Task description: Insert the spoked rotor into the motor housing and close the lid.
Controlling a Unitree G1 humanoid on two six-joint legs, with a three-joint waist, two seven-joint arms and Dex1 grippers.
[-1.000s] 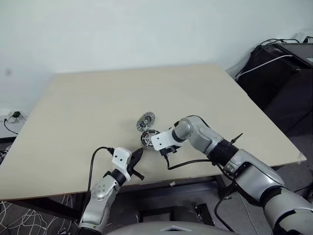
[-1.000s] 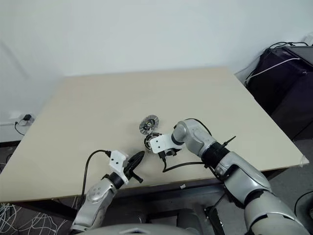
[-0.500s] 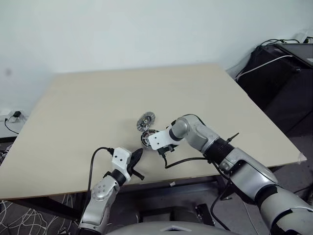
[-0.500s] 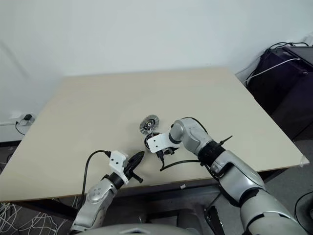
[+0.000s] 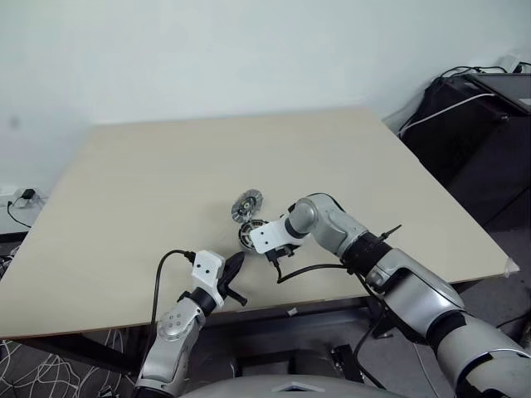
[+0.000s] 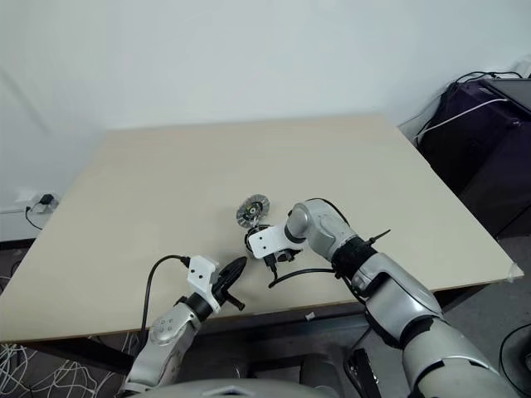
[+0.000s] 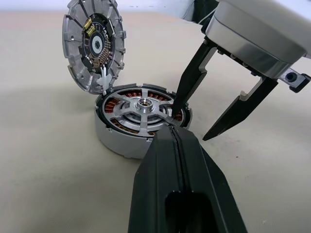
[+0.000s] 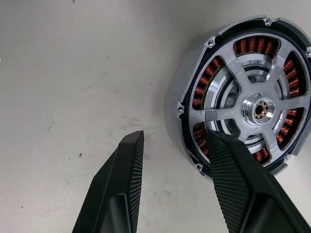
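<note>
Two steps remain, I judge | spoked rotor (image 8: 252,104) seated in motor housing (image 7: 138,127) near tabletop's front edge | lid (image 7: 93,44) propped open | my right gripper (image 8: 172,189) half-open, straddling housing rim, gripping nothing | left gripper (image 7: 180,160) shut, empty.

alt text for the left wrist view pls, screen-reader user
The right pincer, fingers apart, reaches down with one finger on the motor housing, where the spoked rotor sits among copper windings. The ribbed lid stands tilted open at the housing's far edge, on a beige table. The shut left pincer points at the housing.
</note>
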